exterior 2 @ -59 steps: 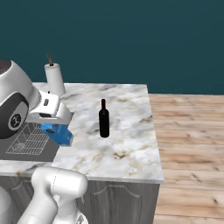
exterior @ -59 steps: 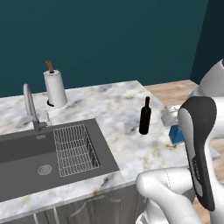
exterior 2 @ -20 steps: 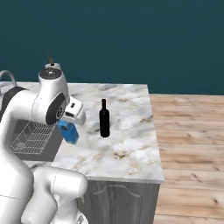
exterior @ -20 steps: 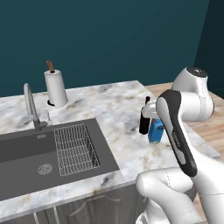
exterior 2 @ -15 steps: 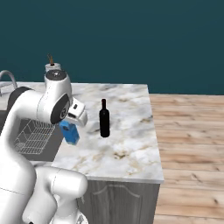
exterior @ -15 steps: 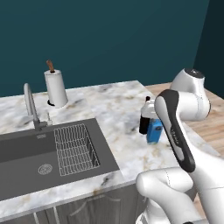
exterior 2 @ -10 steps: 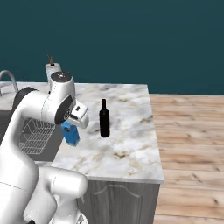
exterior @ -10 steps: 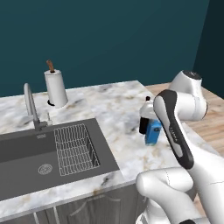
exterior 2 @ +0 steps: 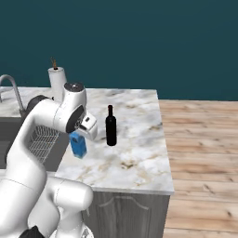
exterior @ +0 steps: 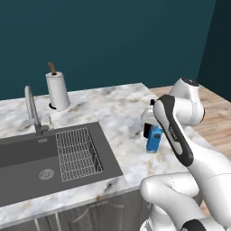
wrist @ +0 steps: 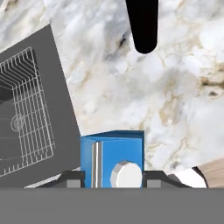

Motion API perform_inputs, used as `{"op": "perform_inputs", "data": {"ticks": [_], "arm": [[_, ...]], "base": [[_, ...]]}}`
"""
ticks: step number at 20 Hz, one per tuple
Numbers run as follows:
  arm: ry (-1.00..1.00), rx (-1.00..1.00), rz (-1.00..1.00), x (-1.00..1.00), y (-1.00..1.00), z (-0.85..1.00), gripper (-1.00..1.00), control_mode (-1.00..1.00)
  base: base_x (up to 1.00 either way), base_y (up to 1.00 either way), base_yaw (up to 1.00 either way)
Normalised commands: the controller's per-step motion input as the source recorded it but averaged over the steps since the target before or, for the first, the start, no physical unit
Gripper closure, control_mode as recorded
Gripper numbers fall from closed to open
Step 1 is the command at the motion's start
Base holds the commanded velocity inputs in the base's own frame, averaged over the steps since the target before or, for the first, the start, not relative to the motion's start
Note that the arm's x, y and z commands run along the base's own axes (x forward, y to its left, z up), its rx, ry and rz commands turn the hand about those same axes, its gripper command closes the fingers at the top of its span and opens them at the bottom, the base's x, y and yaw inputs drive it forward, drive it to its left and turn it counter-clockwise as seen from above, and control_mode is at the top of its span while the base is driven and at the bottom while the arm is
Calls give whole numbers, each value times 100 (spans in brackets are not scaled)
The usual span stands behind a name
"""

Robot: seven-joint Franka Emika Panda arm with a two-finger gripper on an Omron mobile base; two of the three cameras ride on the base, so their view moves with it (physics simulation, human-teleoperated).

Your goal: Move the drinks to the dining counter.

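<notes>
Blue carton (wrist: 113,159), white round cap up toward the hand camera, clamped between the two dark fingertips of the gripper (wrist: 113,178), one tip pressed to each side wall. Seen from the left base view, carton (exterior: 154,138) hanging tilted under the white wrist, over the marble counter (exterior: 113,113), near its right-hand end. In the right base view, same carton (exterior 2: 78,144) low over the marble; impossible to tell whether its bottom touches the surface or hangs just above. Gripper (exterior 2: 80,135) closed narrowly on the carton, at the carton's own width.

Dark bottle (exterior 2: 110,126) standing upright on the counter (exterior 2: 135,158) just beside the carton, on the side away from the sink, apart from it, not touching. In the hand view, bottle (wrist: 142,24) showing as a black shape at the top of the frame, beyond the carton. In the left base view, only a dark sliver of bottle (exterior: 147,131) peeping out behind the carton and arm.

Farther out: dark sink (exterior: 27,162) sunk into the counter, wire rack (exterior: 77,153) lying in its right-hand part, round drain at the basin floor. Grey faucet (exterior: 31,110) rising behind the basin. Paper-towel roll (exterior: 57,90) upright near the back edge, well apart from both drinks. Wooden floor (exterior 2: 204,153) beyond the counter's end, teal wall behind.
</notes>
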Motion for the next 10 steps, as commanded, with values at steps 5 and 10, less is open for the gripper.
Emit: {"op": "perform_inputs", "data": {"ticks": [5, 10], "arm": [[5, 0, -5, 31, 0, -28, 100, -100], [3, 0, -5, 29, 0, -28, 100, -100]], "base": [[0, 0, 0], [0, 0, 0]]}}
